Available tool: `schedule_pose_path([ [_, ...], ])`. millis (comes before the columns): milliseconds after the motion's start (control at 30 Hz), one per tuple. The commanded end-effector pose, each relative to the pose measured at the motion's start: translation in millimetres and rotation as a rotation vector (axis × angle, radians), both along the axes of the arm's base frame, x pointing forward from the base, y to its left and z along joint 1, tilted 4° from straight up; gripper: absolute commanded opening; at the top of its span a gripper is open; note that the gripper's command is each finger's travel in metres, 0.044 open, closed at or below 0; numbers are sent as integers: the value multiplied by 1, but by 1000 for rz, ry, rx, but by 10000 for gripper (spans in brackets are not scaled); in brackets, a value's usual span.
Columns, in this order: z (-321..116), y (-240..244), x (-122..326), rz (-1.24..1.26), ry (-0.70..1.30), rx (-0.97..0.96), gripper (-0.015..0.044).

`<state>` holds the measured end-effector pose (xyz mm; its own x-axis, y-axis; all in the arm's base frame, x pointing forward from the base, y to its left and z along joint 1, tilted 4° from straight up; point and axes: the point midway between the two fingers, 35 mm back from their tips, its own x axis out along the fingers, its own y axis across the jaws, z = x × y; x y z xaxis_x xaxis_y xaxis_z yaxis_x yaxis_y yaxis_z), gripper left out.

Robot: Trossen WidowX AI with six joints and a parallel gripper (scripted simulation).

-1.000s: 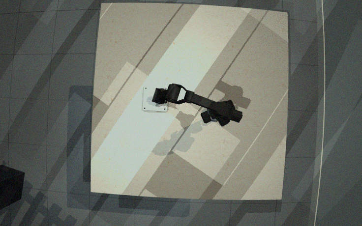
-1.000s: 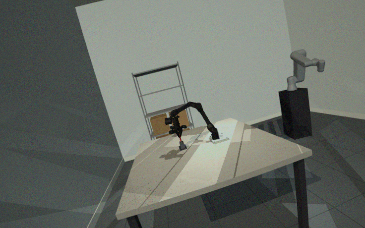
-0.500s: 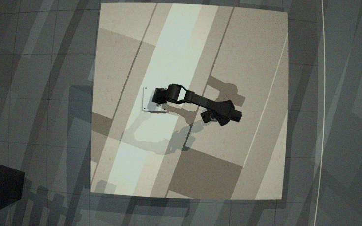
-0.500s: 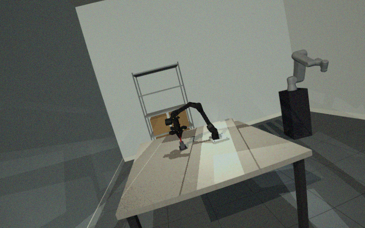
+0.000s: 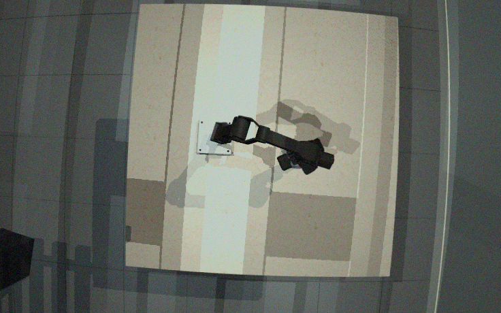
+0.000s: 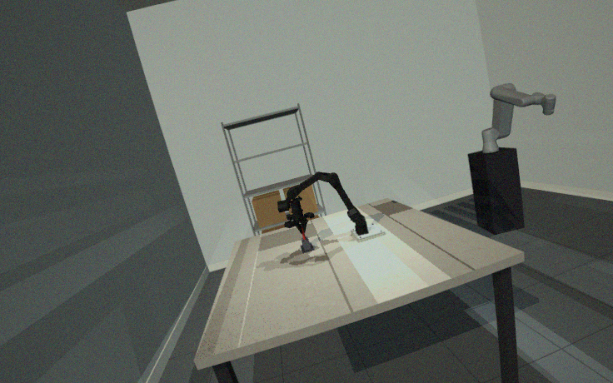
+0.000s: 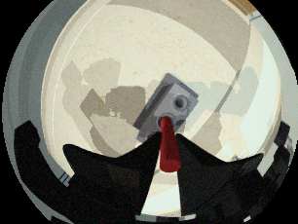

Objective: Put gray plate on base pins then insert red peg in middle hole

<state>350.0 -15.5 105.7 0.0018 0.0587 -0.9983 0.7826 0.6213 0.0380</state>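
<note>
My gripper (image 7: pixel 167 136) (image 6: pixel 302 231) is shut on the red peg (image 7: pixel 169 158) (image 6: pixel 304 236) and holds it roughly upright above the gray assembly. The gray plate (image 7: pixel 167 103) appears to lie flat on the base, with a round pin end showing in its far hole. The peg's lower end is at the plate's middle hole in the wrist view; how deep it sits cannot be told. The fingers and peg hide the plate's near end. The base (image 6: pixel 303 251) stands on the table under the gripper. In the top view the arm hides most of the assembly.
The arm's white mounting plate (image 5: pixel 203 136) (image 6: pixel 376 233) is bolted to the table (image 5: pixel 322 58) (image 6: pixel 290 304). Shadows and light bands cross the tabletop. A shelf (image 6: pixel 261 121) with boxes and another arm on a black pedestal (image 6: pixel 500 190) stand beyond the table.
</note>
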Motion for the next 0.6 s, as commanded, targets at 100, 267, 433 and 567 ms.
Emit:
schedule_pose_path([
  [100,0,0,0,0,0,0,0],
  [267,-1,0,-1,0,0,0,0],
  [433,-3,-1,-1,0,0,0,0],
  [567,-2,0,-1,-1,2,0,0],
])
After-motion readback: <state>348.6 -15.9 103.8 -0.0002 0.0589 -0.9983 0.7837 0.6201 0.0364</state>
